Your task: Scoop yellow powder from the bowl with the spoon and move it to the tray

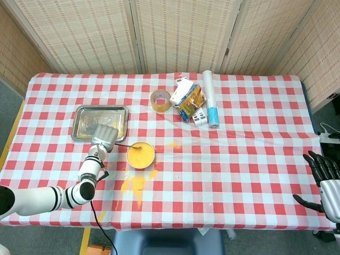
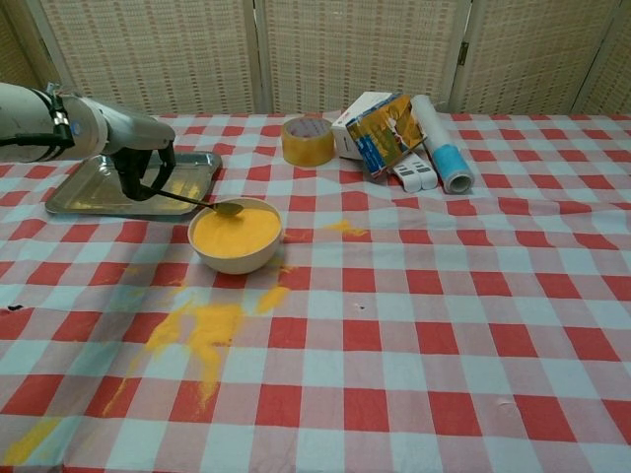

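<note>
A white bowl (image 2: 237, 236) (image 1: 141, 155) full of yellow powder stands left of the table's middle. My left hand (image 2: 141, 169) (image 1: 104, 135) grips the handle of a metal spoon (image 2: 202, 202) (image 1: 126, 145), whose empty scoop hovers over the bowl's left rim. The steel tray (image 2: 99, 187) (image 1: 85, 114) lies just behind and left of the hand. My right hand (image 1: 323, 178) hangs at the far right table edge, fingers spread and holding nothing.
Spilled yellow powder (image 2: 202, 330) lies in front of the bowl and a smaller patch (image 2: 342, 228) lies to its right. A tape roll (image 2: 308, 141), a carton (image 2: 386, 130), a remote (image 2: 414, 173) and a paper roll (image 2: 442, 143) stand at the back.
</note>
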